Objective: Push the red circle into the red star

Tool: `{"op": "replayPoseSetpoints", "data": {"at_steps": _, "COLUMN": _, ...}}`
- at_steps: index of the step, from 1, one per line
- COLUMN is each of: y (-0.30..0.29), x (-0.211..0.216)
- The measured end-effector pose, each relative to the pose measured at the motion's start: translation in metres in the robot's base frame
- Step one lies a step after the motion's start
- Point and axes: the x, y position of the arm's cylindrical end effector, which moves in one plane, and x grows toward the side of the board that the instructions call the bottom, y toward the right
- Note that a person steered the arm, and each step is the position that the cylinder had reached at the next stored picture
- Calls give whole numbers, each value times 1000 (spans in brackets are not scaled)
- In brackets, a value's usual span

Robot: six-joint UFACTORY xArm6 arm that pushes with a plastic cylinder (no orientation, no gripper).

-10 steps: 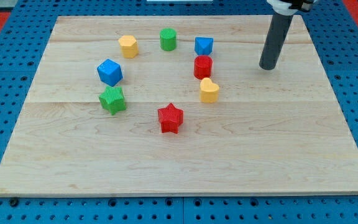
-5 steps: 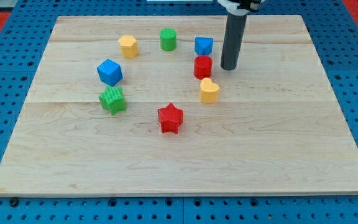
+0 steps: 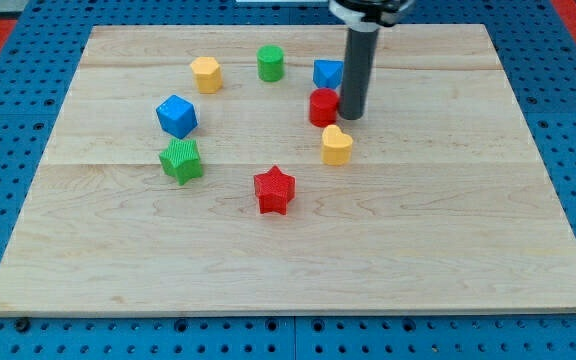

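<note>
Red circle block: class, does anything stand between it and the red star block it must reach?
Nothing visible does. The board between the red circle block and the red star block is bare; the yellow heart block sits just right of that line.

The rod (image 3: 358, 60) hides part of the blue block (image 3: 326, 73); the block's top is in view.

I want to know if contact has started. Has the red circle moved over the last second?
Barely, if at all: the red circle sits perhaps a shade further toward the view's left, judged against the yellow heart. My tip has arrived against its right side.
</note>
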Motion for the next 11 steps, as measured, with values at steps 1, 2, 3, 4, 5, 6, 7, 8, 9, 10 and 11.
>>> {"op": "replayPoseSetpoints", "data": {"at_steps": 1, "y": 16, "x": -28}}
{"op": "replayPoseSetpoints", "data": {"at_steps": 2, "y": -10, "x": -48}}
{"op": "replayPoseSetpoints", "data": {"at_steps": 3, "y": -48, "x": -37}}
{"op": "replayPoseSetpoints", "data": {"at_steps": 4, "y": -58, "x": 4}}
{"op": "replayPoseSetpoints", "data": {"at_steps": 5, "y": -53, "x": 27}}
{"op": "replayPoseSetpoints", "data": {"at_steps": 6, "y": -50, "x": 0}}
{"op": "replayPoseSetpoints", "data": {"at_steps": 7, "y": -21, "x": 16}}
{"op": "replayPoseSetpoints", "data": {"at_steps": 8, "y": -43, "x": 50}}
{"op": "replayPoseSetpoints", "data": {"at_steps": 9, "y": -69, "x": 70}}
{"op": "replayPoseSetpoints", "data": {"at_steps": 10, "y": -66, "x": 51}}
{"op": "replayPoseSetpoints", "data": {"at_steps": 11, "y": -52, "x": 26}}
